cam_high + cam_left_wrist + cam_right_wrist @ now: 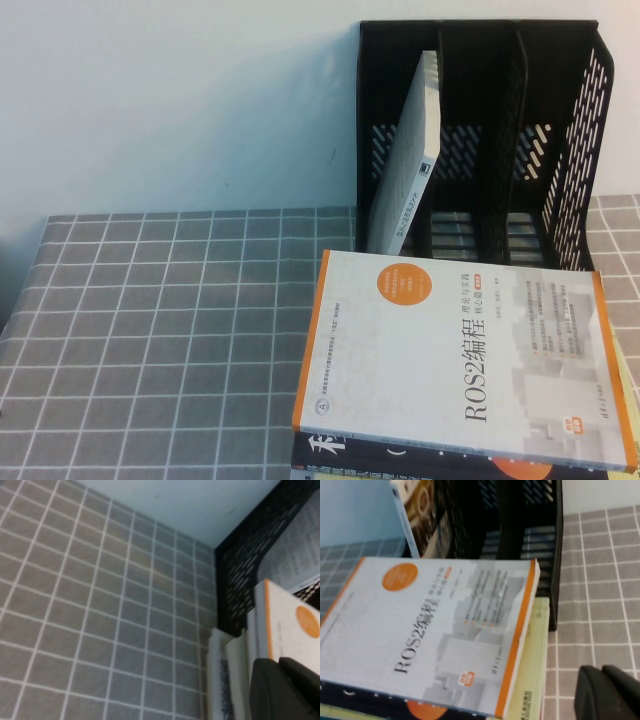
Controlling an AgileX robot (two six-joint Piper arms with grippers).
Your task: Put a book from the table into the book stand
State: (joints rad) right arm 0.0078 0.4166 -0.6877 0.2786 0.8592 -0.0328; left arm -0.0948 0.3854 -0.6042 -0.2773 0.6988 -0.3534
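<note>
A black book stand (pixel 578 150) with three slots stands at the back right of the table. A white book (pixel 410 150) leans in its leftmost slot. A white and orange ROS2 book (pixel 450 360) lies flat on top of a stack of books in front of the stand. Neither gripper shows in the high view. My left gripper (pixel 278 665) is shut and empty, beside the stack's left side and the ROS2 book (pixel 290 630). My right gripper (pixel 601 674) is shut and empty over the cloth, right of the ROS2 book (pixel 435 630).
A grey checked cloth (pixel 160 330) covers the table. Under the ROS2 book lie a black book (pixel 400 465) and a book with yellowish pages (pixel 530 670). A pale wall rises behind the stand (pixel 540 540).
</note>
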